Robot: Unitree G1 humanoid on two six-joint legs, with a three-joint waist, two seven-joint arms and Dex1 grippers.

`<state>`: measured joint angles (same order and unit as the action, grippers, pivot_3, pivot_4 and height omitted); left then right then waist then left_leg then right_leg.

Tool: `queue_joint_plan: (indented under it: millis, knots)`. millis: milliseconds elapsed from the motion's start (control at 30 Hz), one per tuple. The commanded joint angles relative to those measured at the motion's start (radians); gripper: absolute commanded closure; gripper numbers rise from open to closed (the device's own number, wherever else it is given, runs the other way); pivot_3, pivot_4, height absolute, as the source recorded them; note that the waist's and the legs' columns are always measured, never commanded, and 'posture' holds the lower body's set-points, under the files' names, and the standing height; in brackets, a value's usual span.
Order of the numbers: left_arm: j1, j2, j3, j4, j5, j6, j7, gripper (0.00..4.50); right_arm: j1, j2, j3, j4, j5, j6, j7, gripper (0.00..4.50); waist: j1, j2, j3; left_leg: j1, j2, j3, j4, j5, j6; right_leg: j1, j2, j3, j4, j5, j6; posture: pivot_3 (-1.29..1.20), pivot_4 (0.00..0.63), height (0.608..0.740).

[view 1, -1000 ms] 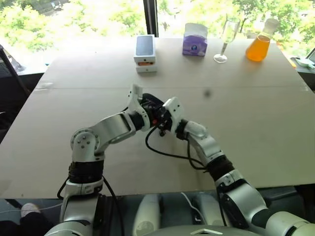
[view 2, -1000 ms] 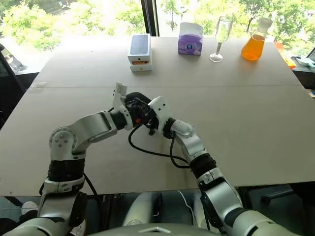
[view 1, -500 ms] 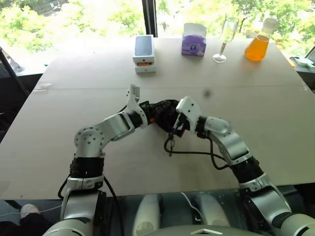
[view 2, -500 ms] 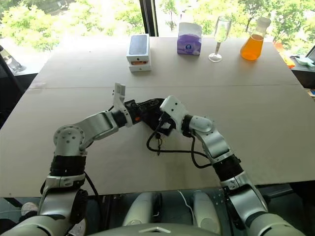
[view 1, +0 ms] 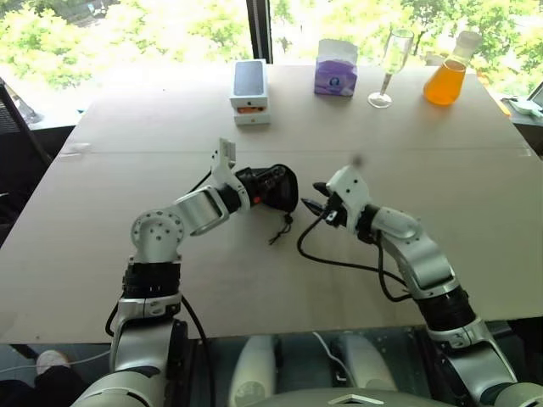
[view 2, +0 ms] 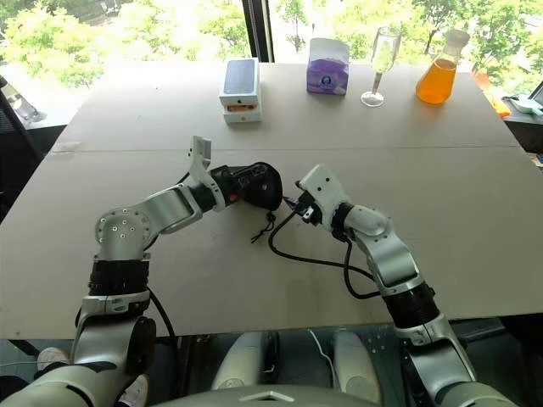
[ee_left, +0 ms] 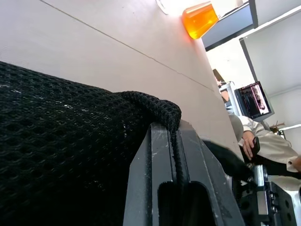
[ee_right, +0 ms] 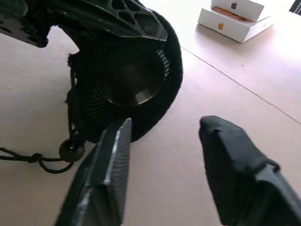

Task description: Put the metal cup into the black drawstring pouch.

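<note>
My left gripper [view 1: 257,185] is shut on the rim of the black drawstring pouch [view 1: 276,186], holding it on its side low over the table with its mouth towards my right arm. The left wrist view shows the fingers [ee_left: 162,155] pinching the mesh fabric [ee_left: 56,141]. The metal cup [ee_right: 129,84] lies inside the pouch, its shiny round end showing through the mouth. The cord and toggle [ee_right: 70,150] hang onto the table. My right gripper [view 1: 316,197] is open and holds nothing, a short way right of the pouch's mouth.
At the far edge of the table [view 1: 475,212] stand stacked white boxes [view 1: 250,91], a purple tissue box [view 1: 336,69], a tall stemmed glass [view 1: 389,72] and an orange flask [view 1: 445,80]. My right arm's black cable [view 1: 339,259] loops on the table. A person [ee_left: 263,141] sits beyond the table.
My right gripper has drawn back to the right, away from the pouch's mouth, and now stands apart from it. The left gripper still grips the pouch, whose cord now trails on the table.
</note>
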<state>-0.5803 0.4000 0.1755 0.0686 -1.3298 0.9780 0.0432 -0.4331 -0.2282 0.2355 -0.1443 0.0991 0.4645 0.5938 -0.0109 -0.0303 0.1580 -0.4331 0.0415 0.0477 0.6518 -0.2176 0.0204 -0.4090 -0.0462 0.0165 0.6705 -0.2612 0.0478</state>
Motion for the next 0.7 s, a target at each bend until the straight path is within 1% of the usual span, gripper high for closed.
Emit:
queue_joint_plan:
  millis: [33,167,333,433,567,600,667,700]
  knots:
    - [-0.034,-0.001,0.061,-0.010,-0.001,0.004,-0.005,4.50,0.040,0.002,-0.048,-0.143,0.119,0.135,0.024,1.49,-0.001,0.000,0.000,0.000,0.000,0.000,0.000,0.000,0.000,0.000,0.000,0.000,0.000,0.000,0.000,0.00,0.150,0.740]
    - [-0.053,-0.010,0.076,0.003,0.019,0.015,-0.010,4.50,0.082,0.035,-0.028,-0.181,0.215,0.299,0.021,0.03,-0.001,0.000,0.000,0.000,0.000,0.000,0.000,-0.001,0.002,0.000,0.000,0.000,0.000,0.000,0.000,0.00,0.150,0.740]
    - [-0.066,-0.017,0.084,0.012,0.038,0.031,-0.017,4.50,0.038,0.141,-0.032,-0.063,0.232,0.333,-0.053,0.03,-0.003,0.000,0.000,0.000,0.000,0.000,0.000,-0.001,0.002,0.000,0.000,0.000,0.000,0.000,0.000,0.00,0.150,0.740]
    - [-0.071,-0.020,0.091,0.011,0.042,0.039,-0.018,4.50,0.004,0.197,-0.036,0.021,0.233,0.320,-0.080,0.03,-0.002,0.000,0.000,0.000,0.000,0.000,0.000,-0.001,0.002,0.000,0.001,0.000,0.000,0.000,0.000,0.00,0.150,0.740]
    - [-0.077,-0.031,0.103,0.004,0.043,0.045,-0.012,4.50,-0.033,0.239,-0.001,0.167,0.197,0.260,-0.086,0.03,-0.003,0.000,0.000,0.000,0.000,0.000,0.000,-0.001,0.002,0.000,0.000,0.000,0.000,0.000,0.000,0.00,0.150,0.740]
    - [-0.078,-0.034,0.107,-0.001,0.041,0.048,-0.009,4.50,-0.038,0.243,0.003,0.183,0.190,0.242,-0.087,0.27,-0.004,-0.001,0.000,0.001,0.000,0.000,0.000,-0.001,0.002,0.000,0.000,0.000,0.000,0.000,0.000,0.00,0.150,0.740]
    - [-0.081,-0.037,0.118,-0.010,0.038,0.051,-0.007,4.50,-0.048,0.255,-0.012,0.209,0.176,0.209,-0.112,0.92,-0.004,-0.001,0.000,0.001,0.000,0.000,0.000,-0.001,0.002,0.000,0.001,0.000,0.000,0.000,0.000,0.00,0.150,0.740]
    - [-0.081,-0.037,0.124,-0.013,0.036,0.052,-0.007,4.50,-0.051,0.256,-0.020,0.217,0.171,0.193,-0.121,1.42,-0.005,-0.001,0.000,0.001,0.000,0.000,0.000,-0.001,0.002,0.000,0.001,0.000,0.000,0.000,0.000,0.00,0.150,0.740]
